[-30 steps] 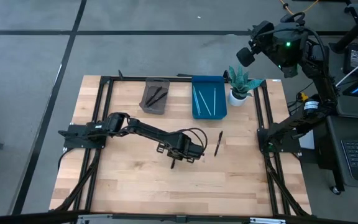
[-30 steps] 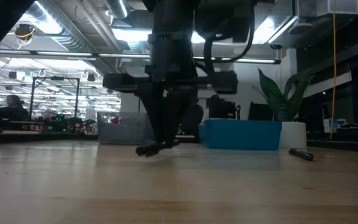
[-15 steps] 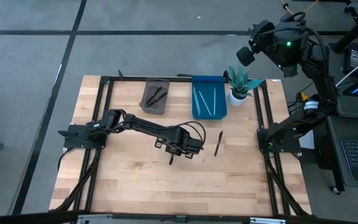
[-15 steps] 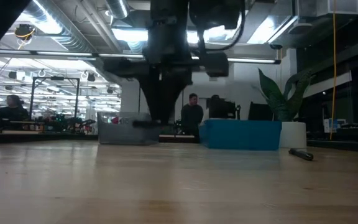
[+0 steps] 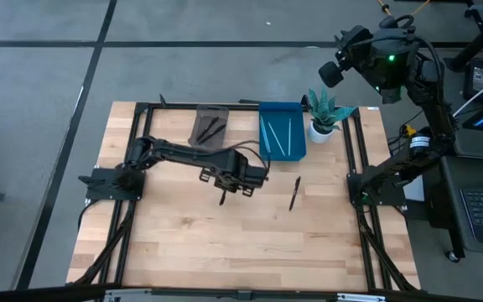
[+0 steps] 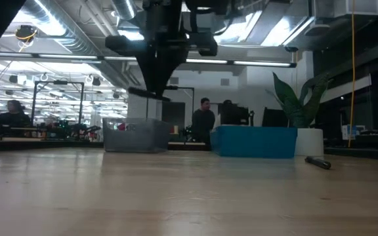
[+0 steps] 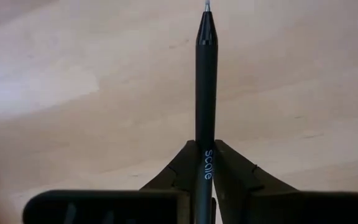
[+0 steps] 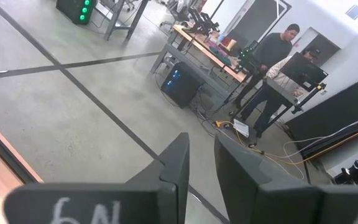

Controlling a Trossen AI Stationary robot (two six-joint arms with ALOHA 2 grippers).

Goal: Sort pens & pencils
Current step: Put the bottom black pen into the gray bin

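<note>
My left gripper (image 5: pixel 229 179) hangs above the table's middle, shut on a black pen (image 5: pixel 222 199); the low view shows the pen (image 6: pixel 147 94) well above the wood. A second black pen (image 5: pixel 294 193) lies flat on the table to the right. At the far edge stand a grey tray (image 5: pixel 198 139) holding black pens and a blue tray (image 5: pixel 281 153) holding thin light sticks. My right gripper (image 8: pixel 201 155) is raised high beyond the table's far right corner (image 5: pixel 332 74), open, with nothing between its fingers. My left gripper pinches the pen's barrel at its white print (image 7: pixel 206 169) between its two fingers (image 7: pixel 180 167). The fingers point down from above and lie across the pen. The pen hangs about level, clear of the table, its tip end (image 7: pixel 207 7) sticking well out from the fingers.
A potted plant (image 5: pixel 324 113) stands right of the blue tray. A black metal frame (image 5: pixel 355 180) runs along the table's sides. Bare wood lies toward the near edge (image 5: pixel 241 252). People show in the room beyond the table.
My left gripper has risen and gone toward the table's far left, toward the grey tray, still shut on the pen. The pen, which was close to the wood a second ago, is now lifted well clear and stays about level.
</note>
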